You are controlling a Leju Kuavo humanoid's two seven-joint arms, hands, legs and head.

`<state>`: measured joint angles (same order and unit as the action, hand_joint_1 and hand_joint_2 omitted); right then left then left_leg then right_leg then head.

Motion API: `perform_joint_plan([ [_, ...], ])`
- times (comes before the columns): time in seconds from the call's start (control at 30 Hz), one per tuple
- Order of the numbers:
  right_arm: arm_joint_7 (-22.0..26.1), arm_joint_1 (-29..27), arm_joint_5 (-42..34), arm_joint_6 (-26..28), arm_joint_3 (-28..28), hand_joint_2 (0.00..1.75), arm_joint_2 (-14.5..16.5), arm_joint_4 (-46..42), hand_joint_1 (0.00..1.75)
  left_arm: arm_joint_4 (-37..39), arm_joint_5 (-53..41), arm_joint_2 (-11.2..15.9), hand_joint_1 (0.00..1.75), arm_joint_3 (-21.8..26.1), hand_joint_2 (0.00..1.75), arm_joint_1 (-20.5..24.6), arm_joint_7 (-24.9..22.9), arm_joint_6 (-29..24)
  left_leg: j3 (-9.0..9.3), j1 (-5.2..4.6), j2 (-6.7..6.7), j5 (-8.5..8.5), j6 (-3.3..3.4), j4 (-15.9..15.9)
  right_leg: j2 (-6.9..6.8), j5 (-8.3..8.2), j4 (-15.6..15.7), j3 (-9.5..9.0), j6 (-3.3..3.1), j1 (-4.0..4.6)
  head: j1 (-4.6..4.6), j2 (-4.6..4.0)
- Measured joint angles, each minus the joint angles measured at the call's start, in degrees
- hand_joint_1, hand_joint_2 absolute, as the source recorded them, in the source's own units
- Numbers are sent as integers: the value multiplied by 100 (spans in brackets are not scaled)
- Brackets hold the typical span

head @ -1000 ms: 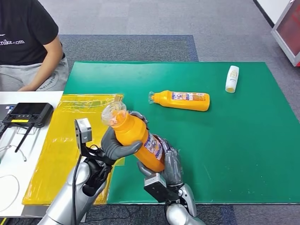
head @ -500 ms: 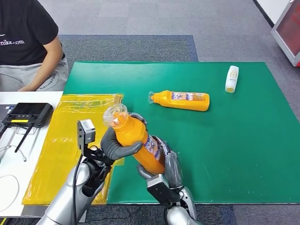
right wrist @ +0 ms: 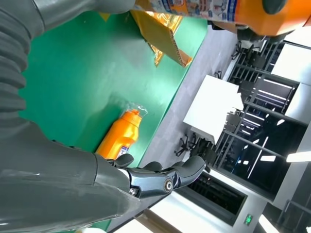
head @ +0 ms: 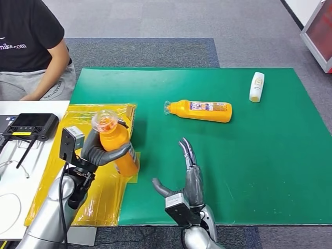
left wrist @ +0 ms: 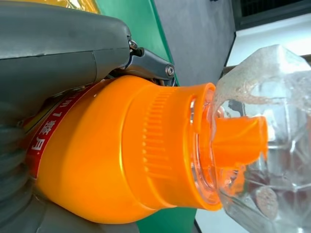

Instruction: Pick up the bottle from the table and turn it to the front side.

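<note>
Nearest the robot, the right hand (head: pixel 187 179) stands over the front edge of the green mat (head: pixel 243 155), fingers spread and pointing up and away, holding nothing — it reads as a hand parked clear of the work, with the bottle left to the other arm.

To its left, the left hand (head: pixel 101 151) has its fingers and thick thumb wrapped round the body of the orange bottle (head: pixel 114 142), which is lifted off the desk above the yellow plastic sheet (head: pixel 78 171). The bottle is close to upright, leaning a little, its clear cap cover (left wrist: pixel 264 136) uppermost. In the left wrist view the grip sits low on the body, below the ribbed orange shoulder, so the neck and cap stay free; part of a red label (left wrist: pixel 51 126) peeks out under the fingers. Which face is turned forward I cannot tell, so whether the turn is finished is open — my guess is it is under way.

Further back on the mat lies a second orange bottle (head: pixel 202 110) on its side, untouched, and beyond it, near the far right corner, a small white bottle (head: pixel 257 86). On the white desk (head: pixel 15 176) to the left rests a black controller (head: pixel 29 126), and a seated person (head: pixel 31 46) sits behind it.
</note>
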<state>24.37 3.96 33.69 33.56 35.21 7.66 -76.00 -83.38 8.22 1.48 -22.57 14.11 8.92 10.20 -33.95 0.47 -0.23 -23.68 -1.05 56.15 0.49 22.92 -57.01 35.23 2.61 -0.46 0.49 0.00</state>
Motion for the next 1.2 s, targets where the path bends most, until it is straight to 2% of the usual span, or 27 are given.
perform_joint_plan([
  [0.17, -1, 0, -12, 13, -13, 175, 9, 0, 0, 0, -124, 60, 175, 18, 175, 24, -4, 11, 0, 1, 0, 0, -1, 0, 0, 0, 0, 2, -1, 1, 0, 0],
  [0.3, -20, 4, 15, 5, -17, 175, 10, 0, 0, 14, -605, 214, 175, -3, 175, 213, -130, 203, 0, 2, 0, 1, -1, 0, 0, -1, -1, 4, -2, 2, 0, 0],
  [0.5, -76, 1, 85, -27, -45, 175, 12, 0, 0, 193, -1920, 781, 175, -210, 175, 881, -298, 600, 0, 2, 2, 8, -9, 0, 3, -6, -7, 10, -9, 2, -1, 0],
  [0.63, -85, -9, 104, -34, -83, 175, 12, 0, 0, 372, -2349, 1177, 175, -424, 175, 1259, -322, 889, 0, 2, 3, 10, -12, 0, 5, -6, -9, 11, -9, 2, -1, 0],
  [0.73, -87, -14, 108, -42, -122, 175, 12, 0, 0, 551, -2485, 1374, 175, -611, 175, 1387, -328, 1028, -1, 2, 3, 10, -12, 0, 5, -6, -9, 12, -8, 2, -1, 0],
  [1.2, -112, 12, 165, -10, -150, 175, 58, 26, 0, 1007, -1963, 1574, 175, -1283, 175, 1367, -150, 1361, -2, 1, 1, 9, -13, 0, 3, -5, -10, 8, -8, 1, -1, 0],
])
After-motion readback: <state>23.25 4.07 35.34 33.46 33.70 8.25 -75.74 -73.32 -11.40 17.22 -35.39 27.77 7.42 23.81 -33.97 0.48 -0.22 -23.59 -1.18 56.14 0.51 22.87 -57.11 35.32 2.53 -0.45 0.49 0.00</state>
